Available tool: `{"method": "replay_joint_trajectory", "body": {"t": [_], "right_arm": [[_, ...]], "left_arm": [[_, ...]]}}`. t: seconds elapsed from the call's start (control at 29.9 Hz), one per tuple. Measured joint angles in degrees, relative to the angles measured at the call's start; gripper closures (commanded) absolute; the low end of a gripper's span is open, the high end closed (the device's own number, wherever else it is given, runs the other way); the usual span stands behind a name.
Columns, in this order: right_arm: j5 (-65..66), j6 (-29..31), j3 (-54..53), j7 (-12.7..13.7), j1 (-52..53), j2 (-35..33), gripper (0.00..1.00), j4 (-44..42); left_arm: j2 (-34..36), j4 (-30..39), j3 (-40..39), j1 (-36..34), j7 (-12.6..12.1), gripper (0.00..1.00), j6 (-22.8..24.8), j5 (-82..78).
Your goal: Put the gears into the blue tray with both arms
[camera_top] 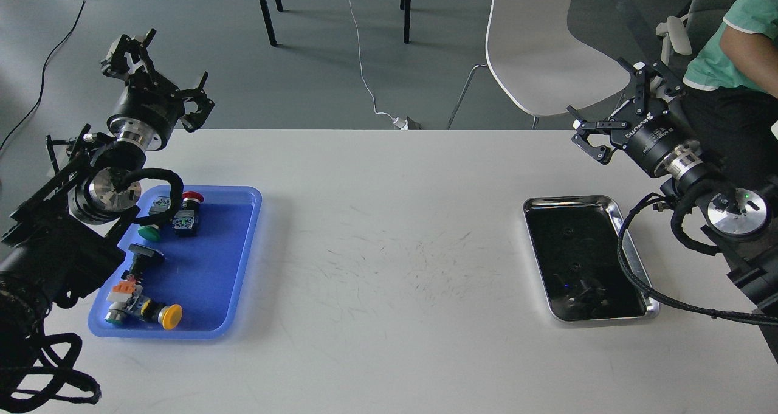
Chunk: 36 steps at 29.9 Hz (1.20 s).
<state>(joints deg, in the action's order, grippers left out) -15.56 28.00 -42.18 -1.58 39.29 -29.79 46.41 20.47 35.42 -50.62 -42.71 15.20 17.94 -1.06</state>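
Fingers (141, 44) of the left gripper (157, 67) stood spread and empty above the bench's far left edge; those of the right gripper (611, 107) were likewise splayed, holding nothing, near the far right. Below the left arm lay the blue tray (240, 262) carrying coloured push buttons (161, 313). The steel tray (608, 202) sat well apart on the right, dark gears (580, 289) faintly visible inside. The white bench (389, 250) showed scuff marks at its middle. Beyond it were grey floor, a white chair (535, 43) and cables.
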Motion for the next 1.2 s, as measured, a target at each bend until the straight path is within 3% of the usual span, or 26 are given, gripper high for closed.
{"method": "replay_joint_trajectory", "body": {"t": [1.2], "right_arm": [[0.11,0.00,1.02,0.45,0.01,-0.47,0.01,1.92]], "left_arm": [[0.40,-0.02,0.79,-0.72,-0.37,0.02,1.45,-0.08]]}}
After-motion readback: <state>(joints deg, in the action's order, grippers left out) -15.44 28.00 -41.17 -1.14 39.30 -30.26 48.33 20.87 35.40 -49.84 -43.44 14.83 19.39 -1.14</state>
